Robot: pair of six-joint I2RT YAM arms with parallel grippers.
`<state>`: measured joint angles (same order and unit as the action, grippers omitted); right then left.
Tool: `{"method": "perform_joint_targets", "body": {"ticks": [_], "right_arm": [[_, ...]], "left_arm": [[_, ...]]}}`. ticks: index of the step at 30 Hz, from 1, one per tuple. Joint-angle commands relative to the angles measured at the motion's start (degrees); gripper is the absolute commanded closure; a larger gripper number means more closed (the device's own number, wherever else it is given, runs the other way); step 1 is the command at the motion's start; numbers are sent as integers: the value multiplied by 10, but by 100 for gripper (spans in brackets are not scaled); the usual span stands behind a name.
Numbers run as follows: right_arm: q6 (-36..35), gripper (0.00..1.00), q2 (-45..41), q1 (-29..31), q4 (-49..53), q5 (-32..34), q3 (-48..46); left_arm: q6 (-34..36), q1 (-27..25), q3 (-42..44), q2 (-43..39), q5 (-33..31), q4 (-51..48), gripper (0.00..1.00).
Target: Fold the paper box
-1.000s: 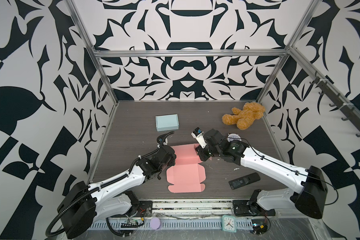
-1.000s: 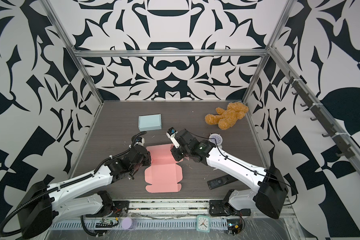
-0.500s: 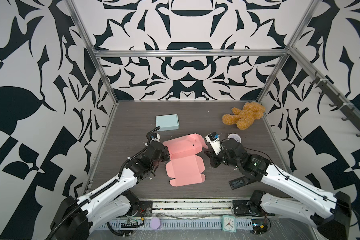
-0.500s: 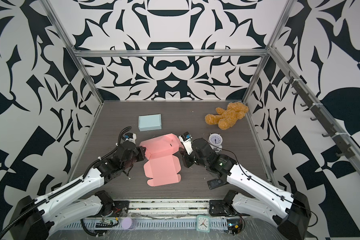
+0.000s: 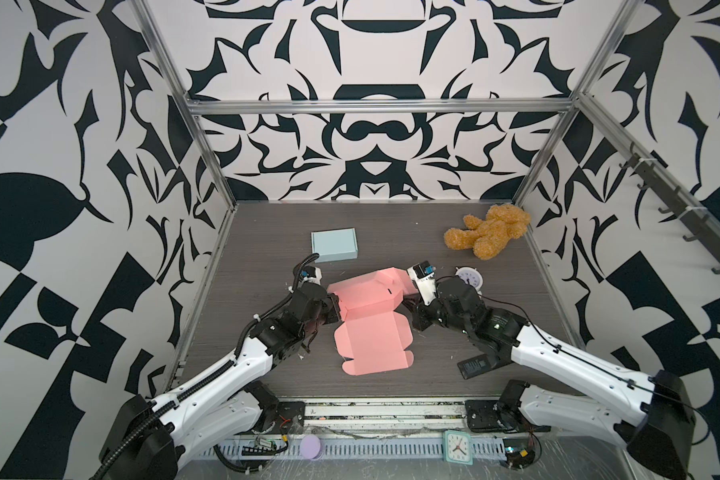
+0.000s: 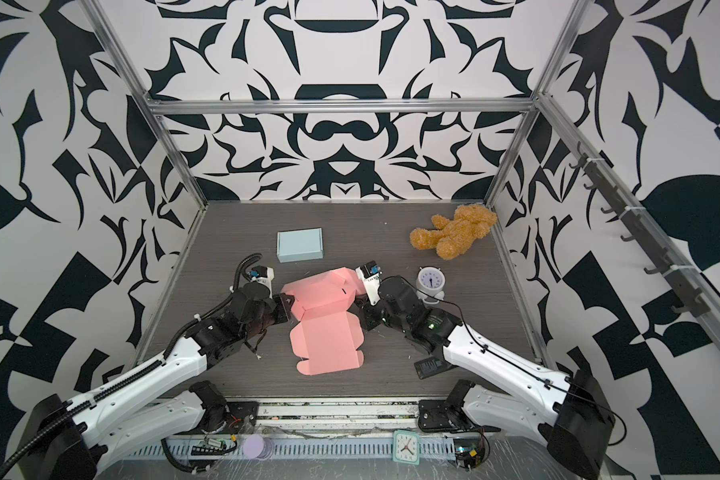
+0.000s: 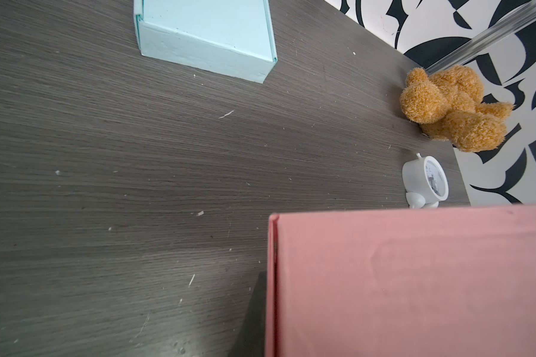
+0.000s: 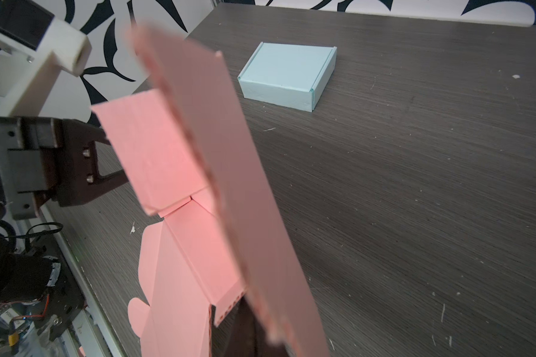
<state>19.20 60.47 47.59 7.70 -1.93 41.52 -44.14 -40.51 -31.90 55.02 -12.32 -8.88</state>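
Pink paper box [image 5: 371,328] near centre of dark wood-grain table [image 5: 433,257], far half raised toward 12 o'clock, near half flat. Left gripper [image 5: 334,307] pinched narrow on its 9 o'clock edge, right gripper [image 5: 412,311] closed on the 3 o'clock panel. Probably light, thin card, stiff in panels, easily creased; best taken at panel edges beside fold lines. Light blue box [image 5: 334,245] at 11 o'clock, teddy bear [image 5: 487,232] at 2 o'clock; patterned walls around.

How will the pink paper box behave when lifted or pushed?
Probably light: the pink paper box has its far half raised between the left gripper and right gripper. Probably stiff within panels, hinging at creases, as its bent shape suggests. The flat near half might slide on the table.
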Motion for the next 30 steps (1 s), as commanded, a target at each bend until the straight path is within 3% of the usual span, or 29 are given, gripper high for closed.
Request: {"method": "perform_joint_targets", "body": {"ticks": [1,16,24,30], "right_arm": [[6,100,1,-2,-41,-8,23],[-7,98,27,-2,-44,-56,27],[-58,75,-23,-5,-5,-49,25],[-50,56,-67,-49,8,-72,26]], "left_arm": [[-6,2,8,7,9,12,100],[-7,2,18,20,5,25,100],[9,7,21,13,-9,2,100],[39,50,30,-13,33,-19,100]]}}
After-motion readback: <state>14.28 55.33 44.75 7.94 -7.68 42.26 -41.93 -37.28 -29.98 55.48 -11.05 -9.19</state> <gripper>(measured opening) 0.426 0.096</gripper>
